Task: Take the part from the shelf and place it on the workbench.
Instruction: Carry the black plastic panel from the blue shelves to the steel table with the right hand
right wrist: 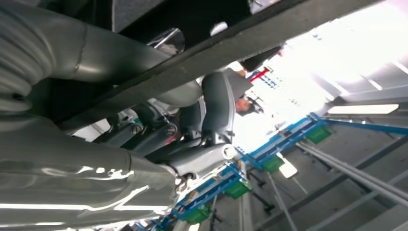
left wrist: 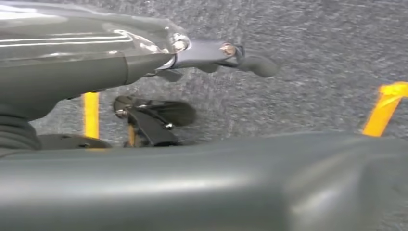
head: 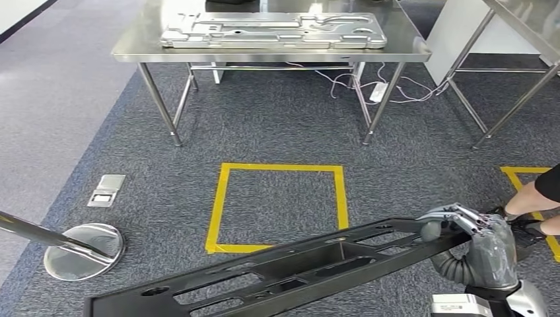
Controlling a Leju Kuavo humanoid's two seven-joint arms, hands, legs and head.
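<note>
Head view: the long black part (head: 284, 267) lies across the near floor area, far short of the workbench (head: 132, 49).
Right hand (head: 485, 244): fingers curled over its right end.
Left hand (left wrist: 62, 67): grasp unclear.
Handling: stiff, long, probably awkward; support both ends.

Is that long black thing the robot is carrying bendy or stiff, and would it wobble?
The black part probably stays stiff: it spans the head view in a straight line, without sagging. Its many cut-out holes suggest it is fairly light for its length. Being so long, and gripped near one end by the right hand, it may swing or tilt easily.
</note>
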